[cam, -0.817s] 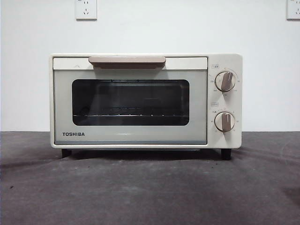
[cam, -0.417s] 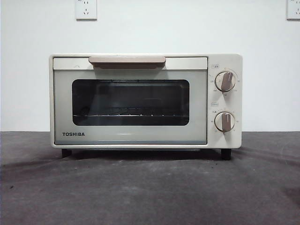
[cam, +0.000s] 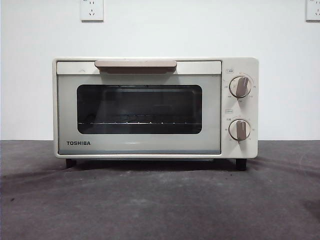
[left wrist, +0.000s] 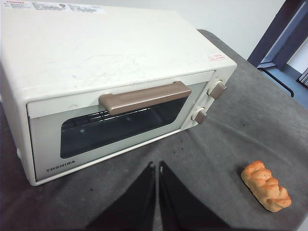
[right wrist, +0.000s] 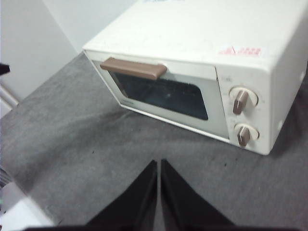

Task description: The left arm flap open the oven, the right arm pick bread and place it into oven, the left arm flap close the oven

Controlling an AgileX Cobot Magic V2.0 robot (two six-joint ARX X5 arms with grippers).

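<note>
Oven [cam: 155, 107]: stood centre frame in the front view on the grey table [cam: 160, 200], door closed, handle [cam: 135, 64] along its top edge.
Bread [left wrist: 265, 186]: lay on the table, apart from the oven's knob end.
Left tool [left wrist: 157, 166]: jaws nearly together, holding nothing.
Right tool [right wrist: 158, 163]: jaws nearly together, holding nothing.

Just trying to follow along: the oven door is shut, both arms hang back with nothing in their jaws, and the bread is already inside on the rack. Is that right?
Not quite. The bread is not inside: the left wrist view shows it lying on the grey table in front of the oven. The rest stands: door shut, nothing in either arm's jaws.
</note>
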